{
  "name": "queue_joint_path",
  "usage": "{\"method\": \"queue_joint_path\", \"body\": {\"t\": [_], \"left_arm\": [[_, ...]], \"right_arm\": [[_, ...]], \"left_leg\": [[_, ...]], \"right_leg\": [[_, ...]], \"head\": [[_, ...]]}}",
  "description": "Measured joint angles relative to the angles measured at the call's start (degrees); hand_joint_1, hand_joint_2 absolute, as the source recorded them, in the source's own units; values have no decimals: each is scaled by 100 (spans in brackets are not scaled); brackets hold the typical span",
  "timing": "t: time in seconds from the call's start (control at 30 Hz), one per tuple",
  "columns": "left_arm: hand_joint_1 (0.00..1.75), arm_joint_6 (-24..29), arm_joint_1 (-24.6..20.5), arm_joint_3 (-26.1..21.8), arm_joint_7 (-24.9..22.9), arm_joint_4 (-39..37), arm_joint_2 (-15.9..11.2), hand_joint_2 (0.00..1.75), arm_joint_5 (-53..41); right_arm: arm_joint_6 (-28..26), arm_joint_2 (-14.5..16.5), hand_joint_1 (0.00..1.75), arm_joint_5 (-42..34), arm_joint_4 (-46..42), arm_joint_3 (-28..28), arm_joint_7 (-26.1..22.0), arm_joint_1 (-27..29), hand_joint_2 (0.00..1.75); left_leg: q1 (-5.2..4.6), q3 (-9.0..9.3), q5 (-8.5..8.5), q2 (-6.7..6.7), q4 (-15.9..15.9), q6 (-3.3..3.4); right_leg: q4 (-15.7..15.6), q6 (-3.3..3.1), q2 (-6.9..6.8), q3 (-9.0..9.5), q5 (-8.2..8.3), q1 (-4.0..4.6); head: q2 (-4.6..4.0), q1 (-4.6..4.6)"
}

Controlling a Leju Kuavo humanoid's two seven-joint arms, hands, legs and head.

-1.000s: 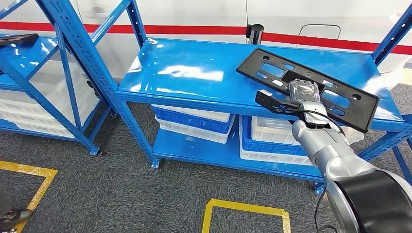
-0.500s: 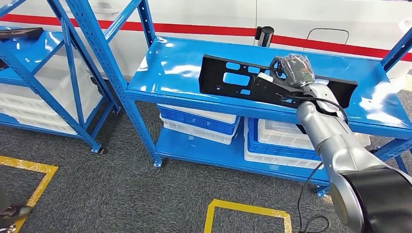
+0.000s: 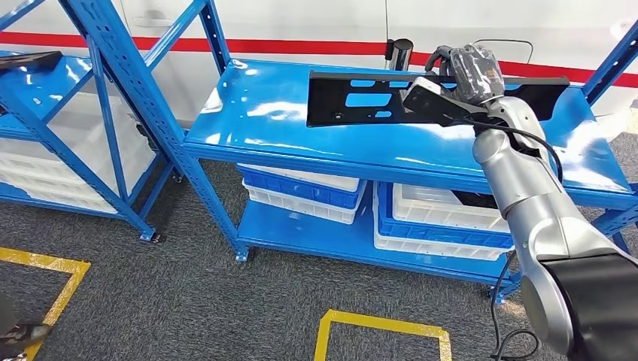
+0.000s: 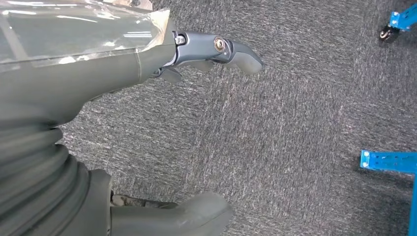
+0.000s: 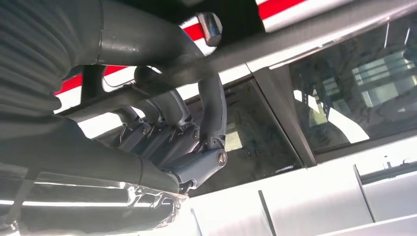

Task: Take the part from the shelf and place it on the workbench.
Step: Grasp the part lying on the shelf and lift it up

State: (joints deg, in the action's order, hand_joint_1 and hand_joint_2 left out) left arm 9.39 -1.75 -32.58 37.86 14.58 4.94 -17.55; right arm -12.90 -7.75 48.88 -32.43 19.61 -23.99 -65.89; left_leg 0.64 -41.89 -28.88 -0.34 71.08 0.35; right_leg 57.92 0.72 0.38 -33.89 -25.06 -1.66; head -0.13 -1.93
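Now right robot hand (image 3: 468,74) grips black part (image 3: 361,98) above blue shelf (image 3: 301,128); carpet (image 3: 188,301) prob. grey.

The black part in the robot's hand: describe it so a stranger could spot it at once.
Find the blue shelf before the white wall with a red stripe. Above its top deck, the right hand grips a long, flat black part with cut-out slots, raised on edge. Nothing else over that deck is black and slotted.

A long, flat black plastic part (image 3: 361,98) with rectangular cutouts, stood on edge across the frame's upper middle, above the blue shelf (image 3: 301,128).
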Motion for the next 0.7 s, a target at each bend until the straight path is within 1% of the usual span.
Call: {"method": "queue_joint_path", "body": {"t": [0.03, 0.07, 0.1, 0.13, 0.17, 0.23, 0.27, 0.3, 0.33, 0.37, 0.4, 0.43, 0.47, 0.5, 0.53, 0.57, 0.6, 0.63, 0.67, 0.7], "left_arm": [[0, 10, 0, 5, 0, 0, 0, 175, 14], [0, 22, -2, 10, 0, 0, -2, 175, 23], [0, 38, -4, 14, 0, 0, -4, 175, 30], [0, 51, -4, 16, 0, 0, -5, 175, 43], [0, 59, -5, 18, 0, 0, -6, 175, 56], [0, 54, -5, 18, 0, -1, -6, 175, 105], [0, 45, -7, 17, 0, -1, -5, 175, 127], [0, 37, -11, 15, 0, -2, -5, 175, 152], [0, 33, -14, 13, 0, -4, -5, 175, 169], [0, 37, -17, 11, 0, -7, -7, 175, 182], [0, 47, -19, 10, -2, -14, -9, 175, 193], [0, 66, -20, 9, -5, -28, -10, 175, 199], [0, 94, -22, 8, -14, -48, -11, 175, 201], [0, 134, -25, 8, -31, -70, -11, 175, 200], [0, 178, -31, 8, -56, -91, -11, 175, 199], [0, 227, -39, 8, -101, -107, -14, 175, 192], [0, 273, -45, 8, -154, -120, -17, 175, 177], [0, 311, -51, 8, -217, -133, -23, 175, 158], [0, 344, -54, 8, -279, -145, -30, 175, 139], [0, 367, -55, 8, -330, -157, -37, 175, 123]], "right_arm": [[-5, -13, 173, -37, -37, 10, 7, -5, 175], [-14, -30, 173, -70, -75, 20, 9, -16, 175], [-25, -49, 174, -102, -107, 31, 7, -30, 175], [-36, -66, 173, -132, -137, 43, 1, -43, 175], [-44, -82, 173, -156, -160, 55, -7, -53, 175], [-51, -113, 173, -193, -207, 79, -21, -56, 175], [-53, -131, 173, -210, -229, 93, -25, -60, 175], [-55, -149, 173, -229, -247, 111, -25, -65, 175], [-58, -169, 173, -246, -257, 132, -23, -66, 175], [-60, -182, 173, -262, -262, 156, -21, -61, 175], [-62, -199, 173, -281, -263, 178, -15, -44, 175], [-62, -214, 173, -304, -262, 197, -8, -21, 175], [-63, -224, 173, -336, -263, 213, -2, -1, 175], [-65, -230, 173, -375, -266, 228, 2, 12, 175], [-68, -234, 173, -415, -273, 240, 3, 17, 175], [-74, -238, 173, -459, -283, 252, 4, 14, 175], [-82, -242, 173, -495, -297, 264, 6, 14, 175], [-91, -248, 173, -529, -310, 279, 17, 20, 175], [-100, -254, 173, -557, -319, 296, 31, 29, 175], [-108, -261, 173, -580, -326, 312, 46, 42, 175]], "left_leg": [[0, 195, 209, 1, -407, 27], [-11, 389, 361, 3, -799, 53], [-25, 532, 454, 4, -1093, 81], [-43, 604, 475, 4, -1245, 106], [-65, 616, 457, 4, -1278, 131], [-72, 654, 499, 11, -1345, 213], [-67, 680, 530, 18, -1392, 261], [-58, 705, 560, 24, -1437, 299], [-54, 712, 571, 27, -1455, 321], [-57, 712, 574, 25, -1459, 337], [-60, 712, 572, 20, -1458, 341], [-63, 712, 569, 15, -1456, 343], [-64, 713, 566, 10, -1452, 342], [-65, 716, 563, 7, -1447, 337], [-65, 719, 555, 5, -1437, 326], [-82, 709, 537, 3, -1407, 304], [-95, 699, 517, 1, -1380, 281], [-107, 690, 498, 1, -1355, 255], [-113, 680, 485, 2, -1336, 230], [-101, 682, 481, 4, -1337, 208]], "right_leg": [[-1, 1, 1, 5, -1, -1], [1, 11, 4, 2, -6, 15], [0, 25, 6, -3, -11, 26], [-5, 45, 8, -9, -15, 35], [-19, 76, 9, -11, -14, 39], [-27, 140, 2, -20, -19, 48], [67, 147, -5, -71, -75, 55], [281, 132, -11, -177, -183, 66], [617, 96, -18, -338, -335, 60], [1027, 65, -17, -539, -503, 64], [1398, 57, -17, -723, -627, 66], [1622, 72, -17, -841, -681, 68], [1620, 109, -17, -847, -642, 70], [1380, 156, -20, -737, -520, 69], [975, 202, -25, -542, -356, 63], [530, 229, -32, -316, -195, 62], [200, 225, -35, -151, -77, 60], [6, 201, -36, -50, -10, 60], [-60, 164, -34, -13, 14, 70], [-54, 126, -29, -20, 25, 69]], "head": [[0, 0], [0, 2], [0, 5], [0, 5], [0, 7], [0, 8], [0, 13], [0, 17], [0, 19], [0, 23], [0, 25], [0, 26], [0, 31], [0, 32], [0, 36], [0, 42], [0, 38], [0, 32], [0, 28], [0, 19]]}}
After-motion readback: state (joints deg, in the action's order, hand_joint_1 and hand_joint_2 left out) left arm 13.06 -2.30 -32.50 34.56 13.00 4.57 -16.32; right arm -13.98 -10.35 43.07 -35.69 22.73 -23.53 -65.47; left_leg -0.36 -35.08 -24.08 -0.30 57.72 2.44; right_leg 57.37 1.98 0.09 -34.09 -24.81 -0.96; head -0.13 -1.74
